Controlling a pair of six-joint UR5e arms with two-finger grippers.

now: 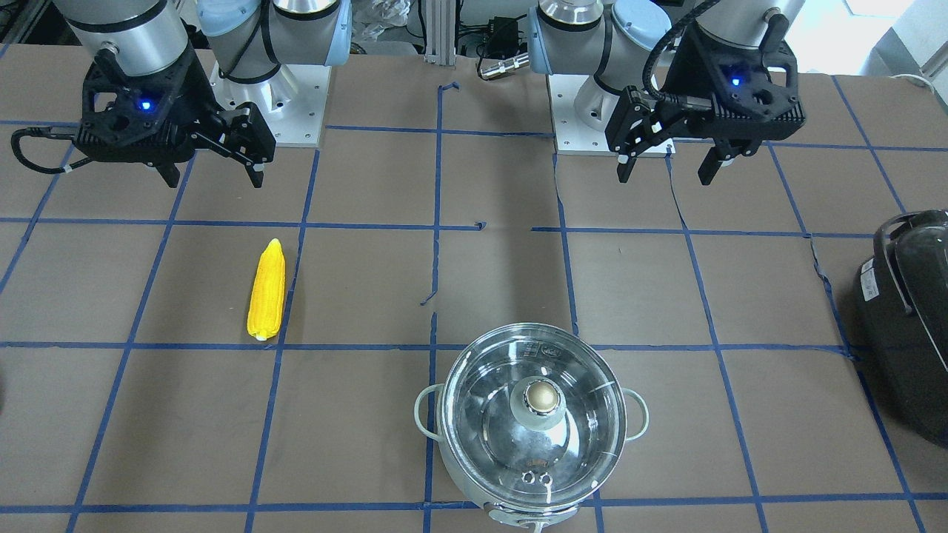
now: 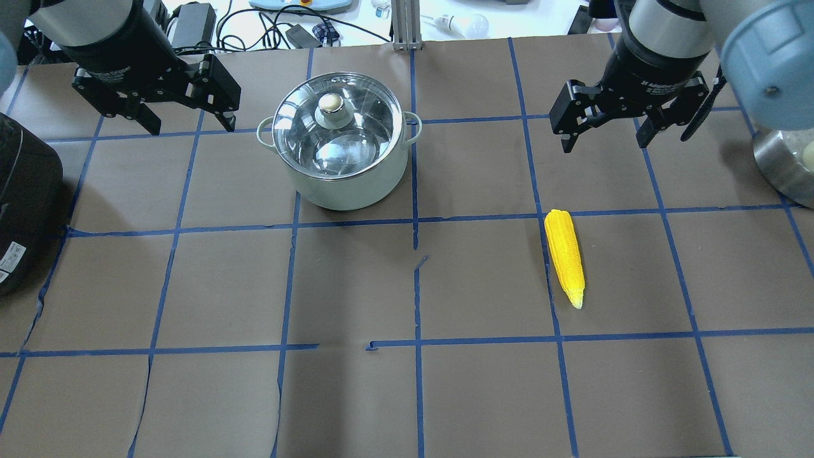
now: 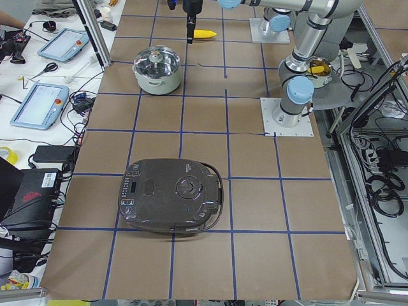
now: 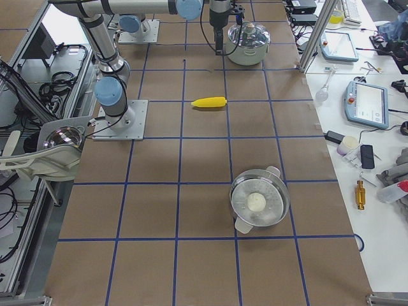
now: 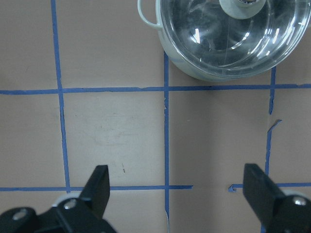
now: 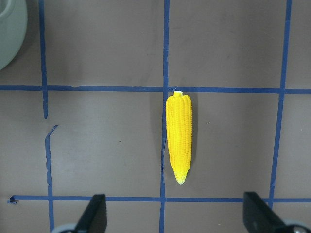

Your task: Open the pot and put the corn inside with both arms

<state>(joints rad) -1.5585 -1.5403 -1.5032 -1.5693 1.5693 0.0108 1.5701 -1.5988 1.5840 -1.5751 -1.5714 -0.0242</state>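
Observation:
The steel pot [image 2: 346, 191] stands at the back left of the overhead view, its glass lid [image 2: 356, 143] on, with a brass-coloured knob [image 2: 332, 108]. The yellow corn [image 2: 565, 256] lies flat on the right side, its tip towards the robot. My left gripper [image 2: 191, 121] hovers open and empty to the left of the pot. My right gripper [image 2: 604, 140] hovers open and empty beyond the corn. The left wrist view shows the pot [image 5: 194, 68] ahead of the open left gripper [image 5: 178, 194]. The right wrist view shows the corn [image 6: 179, 138] ahead of the open right gripper [image 6: 177, 216].
A black glossy appliance [image 2: 25, 203] with a handle sits at the table's left end. A second steel pot [image 4: 258, 204] stands at the right end. A steel bowl [image 2: 785, 168] sits beside the right arm's base. Blue tape lines grid the brown table.

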